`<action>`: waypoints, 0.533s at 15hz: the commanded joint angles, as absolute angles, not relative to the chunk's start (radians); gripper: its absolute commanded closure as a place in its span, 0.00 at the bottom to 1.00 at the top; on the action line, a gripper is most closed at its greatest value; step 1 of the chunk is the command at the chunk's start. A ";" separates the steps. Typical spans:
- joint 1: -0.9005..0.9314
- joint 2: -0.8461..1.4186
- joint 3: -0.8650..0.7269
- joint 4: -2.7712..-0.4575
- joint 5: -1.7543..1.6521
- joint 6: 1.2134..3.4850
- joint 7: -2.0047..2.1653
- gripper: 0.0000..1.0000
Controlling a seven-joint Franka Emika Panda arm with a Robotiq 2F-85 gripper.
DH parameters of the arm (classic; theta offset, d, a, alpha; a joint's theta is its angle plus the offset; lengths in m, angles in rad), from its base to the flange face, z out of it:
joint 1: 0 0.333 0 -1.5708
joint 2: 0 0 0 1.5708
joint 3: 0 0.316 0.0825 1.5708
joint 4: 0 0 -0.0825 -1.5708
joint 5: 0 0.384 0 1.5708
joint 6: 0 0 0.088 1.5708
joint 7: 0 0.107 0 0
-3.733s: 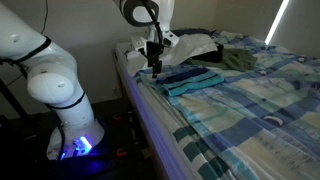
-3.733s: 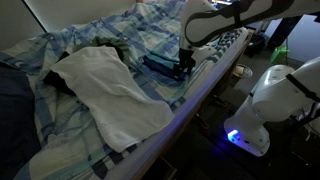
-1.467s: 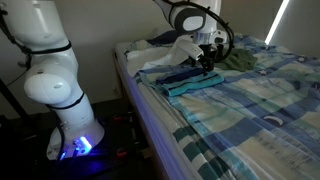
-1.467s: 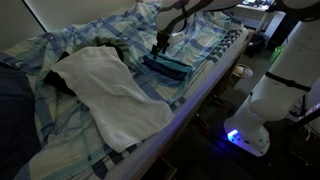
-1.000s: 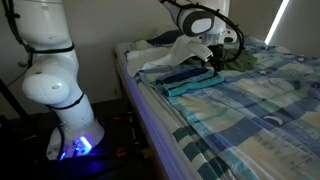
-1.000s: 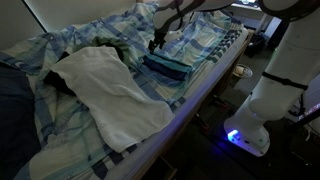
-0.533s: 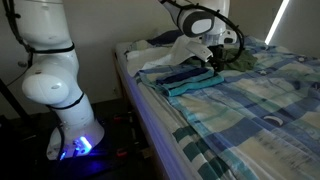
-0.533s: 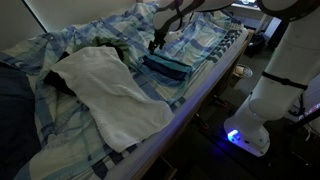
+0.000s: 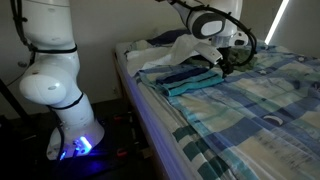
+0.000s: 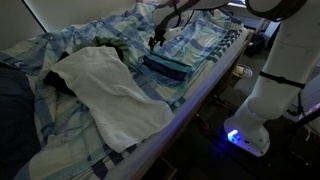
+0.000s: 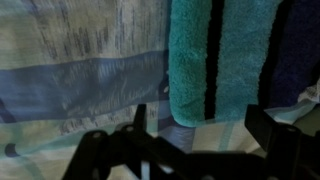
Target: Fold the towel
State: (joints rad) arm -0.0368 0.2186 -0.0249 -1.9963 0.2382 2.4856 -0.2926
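The towel (image 9: 190,78) is teal with dark blue stripes and lies folded flat on the plaid bed near its edge; it also shows in the other exterior view (image 10: 168,68). My gripper (image 9: 228,66) hangs just past the towel's far end, low over the bed, and it shows in an exterior view too (image 10: 153,42). In the wrist view the towel (image 11: 215,55) fills the upper right. The gripper (image 11: 203,135) is open, its two dark fingers apart, with nothing between them.
A large white cloth (image 10: 105,85) lies spread over the bed, also seen behind the towel (image 9: 185,47). A dark green garment (image 9: 240,60) lies beside the gripper. The bed edge (image 9: 150,105) drops to the floor by the robot base (image 9: 70,140).
The arm has swung from the bed-edge side of the towel across it to its far end. Over the last second the gripper shifted a little farther. The towel has not moved.
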 commanded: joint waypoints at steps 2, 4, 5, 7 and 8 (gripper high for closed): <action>-0.082 0.304 0.028 -1.882 0.314 2.397 -0.330 0.00; -0.090 0.325 0.038 -1.857 0.321 2.369 -0.331 0.00; -0.091 0.334 0.039 -1.847 0.315 2.363 -0.324 0.00; -0.101 0.347 0.042 -1.826 0.315 2.343 -0.324 0.00; -0.107 0.353 0.044 -1.815 0.321 2.327 -0.325 0.00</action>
